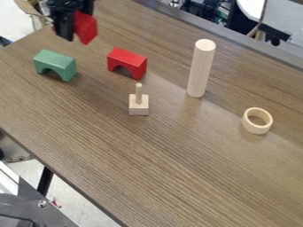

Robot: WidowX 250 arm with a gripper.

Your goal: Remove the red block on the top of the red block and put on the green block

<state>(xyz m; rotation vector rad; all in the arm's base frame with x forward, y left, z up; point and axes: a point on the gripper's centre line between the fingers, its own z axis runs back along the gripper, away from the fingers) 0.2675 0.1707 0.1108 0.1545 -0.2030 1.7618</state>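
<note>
Wooden tabletop (172, 164) across most of the view, brown and long-grained, running at a slant. On it, right of centre, a tall pale cylinder (202, 68), upright on its end. Farther right and nearer the camera, a light wooden ring (257, 120), well apart from the cylinder. Near the middle, a small square base (139, 107) with a thin peg (139, 91) pointing straight up from its top. Just beyond the peg and a little to its left, a red arch (127, 63) with its cut-out facing down onto the table. In the nearest position to the green block, that same arch, with bare tabletop between the two. Beyond the far edge, cables (207, 11) and dark equipment; at the lower left, past the near edge, grey metal parts (35, 208).

At the upper left, the black claw (74, 22), hanging down and closed around a red block (87, 28). Between its fingers, that block, held at a tilt, with one broad red face toward the right of the view. Above and slightly right of the green block in the view, and apart from it.

Through the ring's round opening, a patch of tabletop. At the left, the green block (56, 64), resting on the table with its arch opening downward.
</note>
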